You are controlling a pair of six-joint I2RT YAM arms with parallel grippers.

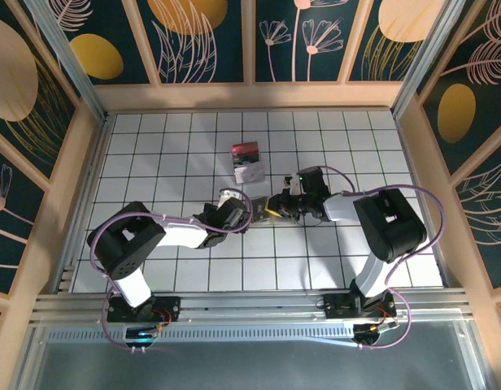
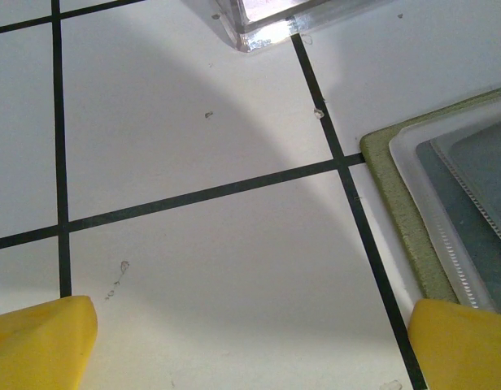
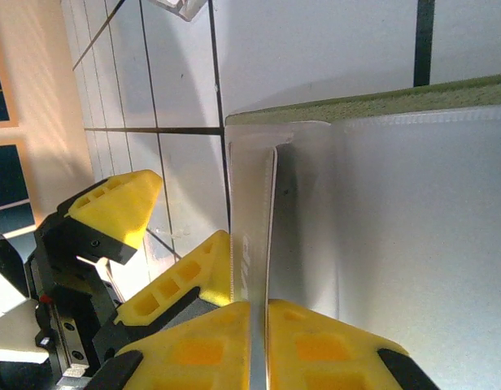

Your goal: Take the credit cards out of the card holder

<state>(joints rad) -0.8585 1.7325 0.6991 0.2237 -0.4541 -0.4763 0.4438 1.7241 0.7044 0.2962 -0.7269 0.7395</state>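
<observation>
White tiled table (image 1: 153, 154), small white box (image 1: 249, 162), floral wall panels (image 1: 206, 41)

White tiled tabletop (image 1: 153, 138) boxed in by painted walls (image 1: 470, 97).
I see black grid lines (image 2: 202, 194), pale wooden framing (image 1: 250, 95), dark blue panels (image 1: 315, 49) with gold leaves and even light.

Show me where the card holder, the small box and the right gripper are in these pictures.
card holder (image 2: 401, 203): left wrist view, on its green edge.
small box (image 1: 248, 162): top view, on its middle.
right gripper (image 3: 259, 307): right wrist view, midway between its yellow fingertips.
</observation>
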